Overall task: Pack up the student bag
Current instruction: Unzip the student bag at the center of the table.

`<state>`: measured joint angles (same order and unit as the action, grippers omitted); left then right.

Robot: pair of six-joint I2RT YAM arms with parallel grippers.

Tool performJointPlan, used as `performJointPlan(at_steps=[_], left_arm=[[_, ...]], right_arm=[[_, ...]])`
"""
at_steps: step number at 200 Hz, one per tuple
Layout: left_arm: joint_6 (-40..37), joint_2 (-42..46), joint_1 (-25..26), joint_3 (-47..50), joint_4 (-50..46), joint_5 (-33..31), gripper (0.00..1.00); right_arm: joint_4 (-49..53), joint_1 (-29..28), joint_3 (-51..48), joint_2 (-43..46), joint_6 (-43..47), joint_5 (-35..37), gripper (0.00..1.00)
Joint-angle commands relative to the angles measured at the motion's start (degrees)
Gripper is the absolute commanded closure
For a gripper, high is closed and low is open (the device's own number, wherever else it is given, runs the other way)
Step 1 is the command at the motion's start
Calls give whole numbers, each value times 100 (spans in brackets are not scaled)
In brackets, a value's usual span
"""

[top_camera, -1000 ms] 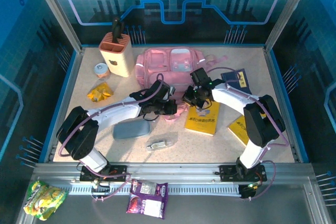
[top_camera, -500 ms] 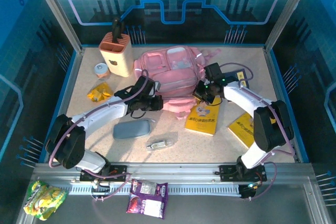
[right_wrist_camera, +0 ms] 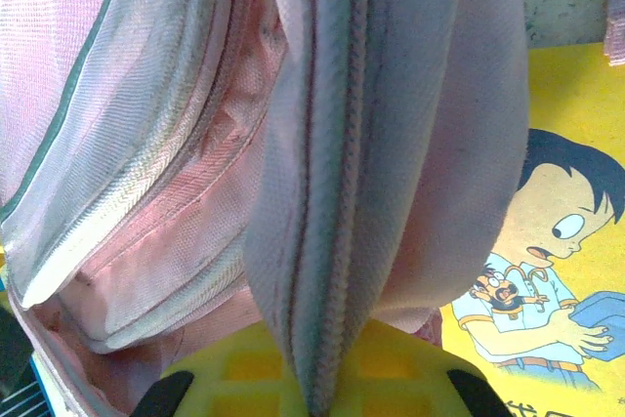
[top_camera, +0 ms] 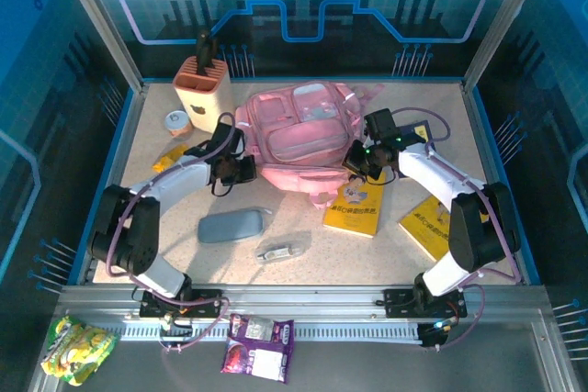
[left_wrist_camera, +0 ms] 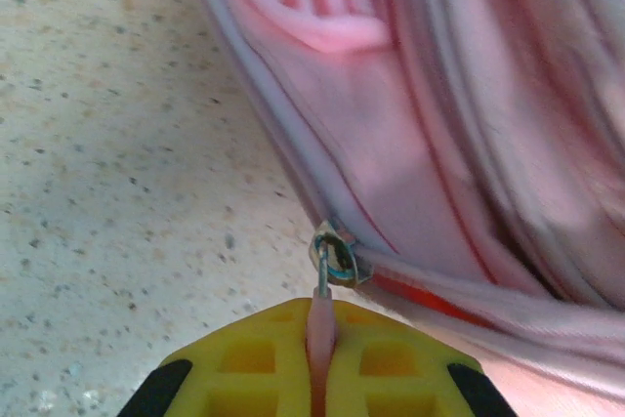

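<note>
On the near ledge at the far left, a green and yellow snack packet (top_camera: 78, 346) is seen. On the table, a knife block (top_camera: 204, 94) is stood at the far left. A small jar (top_camera: 176, 122) is set just near of it, and a gold packet (top_camera: 169, 159) is partly hidden under the left arm.

The left gripper (top_camera: 241, 169) is placed at the left edge of the pink bag (top_camera: 299, 135). In the left wrist view its yellow fingers (left_wrist_camera: 244, 368) are pressed together on the pink zipper pull (left_wrist_camera: 320, 319). The pull is hung from a metal slider (left_wrist_camera: 333, 259) on the bag's seam, just above the speckled table (left_wrist_camera: 117, 144).

A grey pencil case (top_camera: 230, 225) is laid near of that gripper, apart from the bag. A small clear-wrapped item (top_camera: 283, 250) is found just to its near right, and a purple packet (top_camera: 260, 346) lies on the near ledge.

The bag is laid at the far middle of the table, between the two grippers. Its near right edge is touched by a yellow book (top_camera: 356, 207).

The right gripper (top_camera: 360, 161) is placed at the bag's right edge. In the right wrist view its fingers (right_wrist_camera: 420, 368) are closed on a fold of the bag's fabric that carries a zipper seam. A cartoon boy is printed on the book's cover below. A second yellow book (top_camera: 424, 225) is laid further right, beside the right arm.
</note>
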<state>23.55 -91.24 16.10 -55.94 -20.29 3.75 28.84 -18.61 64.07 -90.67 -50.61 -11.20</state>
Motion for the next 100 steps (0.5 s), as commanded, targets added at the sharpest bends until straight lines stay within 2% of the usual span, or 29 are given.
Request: performJointPlan(at_steps=[1, 53, 100], left_arm=[[384, -265, -366, -266, 237, -842, 100], [698, -839, -627, -664, 806, -1326, 100], [770, -1133, -796, -840, 1168, -1363, 100]], right_arm=[[157, 201, -7, 261, 331, 156, 100], [272, 218, -28, 401, 571, 74, 100], [118, 162, 15, 92, 722, -417, 100]])
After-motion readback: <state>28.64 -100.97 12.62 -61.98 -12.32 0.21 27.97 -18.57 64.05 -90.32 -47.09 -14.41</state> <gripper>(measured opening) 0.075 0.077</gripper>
